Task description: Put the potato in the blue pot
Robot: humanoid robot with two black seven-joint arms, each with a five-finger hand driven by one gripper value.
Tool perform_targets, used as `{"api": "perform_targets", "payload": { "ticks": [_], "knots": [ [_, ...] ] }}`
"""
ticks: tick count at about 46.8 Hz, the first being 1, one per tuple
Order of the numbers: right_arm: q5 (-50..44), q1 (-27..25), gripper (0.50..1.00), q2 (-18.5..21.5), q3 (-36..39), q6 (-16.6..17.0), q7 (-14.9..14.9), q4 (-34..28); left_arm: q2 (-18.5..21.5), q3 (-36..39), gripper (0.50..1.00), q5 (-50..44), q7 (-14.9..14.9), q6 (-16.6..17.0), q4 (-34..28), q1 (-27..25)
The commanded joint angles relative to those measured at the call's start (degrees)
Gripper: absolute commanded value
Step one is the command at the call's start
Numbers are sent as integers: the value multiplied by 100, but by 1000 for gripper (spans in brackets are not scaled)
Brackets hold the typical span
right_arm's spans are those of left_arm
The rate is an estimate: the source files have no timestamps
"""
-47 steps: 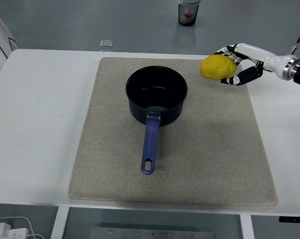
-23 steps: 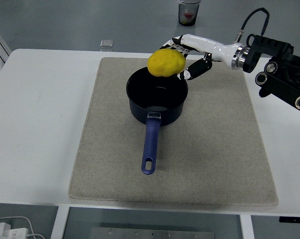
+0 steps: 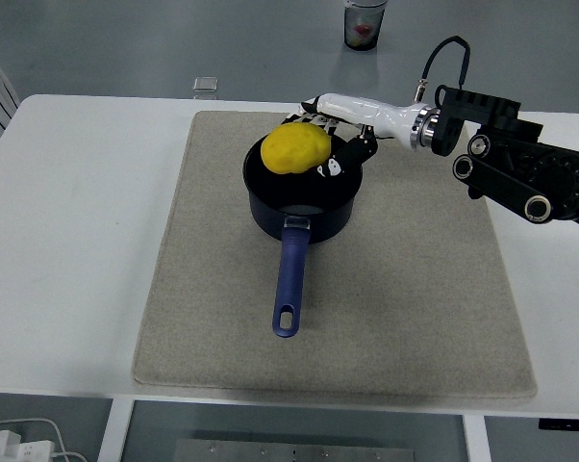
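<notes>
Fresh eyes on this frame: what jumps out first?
The bright yellow potato, gripped by the right hand, sits right over the mouth of the dark blue pot at the far middle of the beige mat. Next is the pot's long blue handle, pointing toward the table's near edge. The bulky black right arm reaches in from the right.

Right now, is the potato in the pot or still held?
Still held. The right hand grips the potato above the blue pot opening; its fingers wrap the potato's far side.

Cup [image 3: 365, 23] cut by top edge, cable plug [image 3: 11, 445] at bottom-left corner, perhaps a charger
</notes>
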Motion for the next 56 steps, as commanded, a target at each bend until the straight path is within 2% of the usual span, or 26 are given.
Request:
{"api": "perform_targets", "payload": {
  "ticks": [1,8,11,15,18,27,35,42,56],
  "knots": [
    [-18,-5,500,6,-28,-9,-10,-3,0,0,996,0,1,0,-6,0],
    [-18,-76,500,164,-28,-44,-10,-3,0,0,996,0,1,0,-6,0],
    [-9,-111,598,190,-36,-140,-10,-20,0,0,996,0,1,0,3,0],
    [-9,-181,700,217,-45,-185,-10,-20,0,0,996,0,1,0,3,0],
    [-9,-216,727,217,-45,-185,-10,-29,0,0,996,0,1,0,3,0],
    [-9,-199,850,191,-45,-176,-10,-55,0,0,996,0,1,0,3,0],
    [-9,-208,864,120,-45,-176,-1,-187,0,0,996,0,1,0,3,0],
    [70,-190,928,111,-19,-159,8,-178,0,0,996,9,1,0,-6,0],
    [105,-173,930,23,69,-132,25,-178,0,0,996,0,1,0,3,0]
  ]
}}
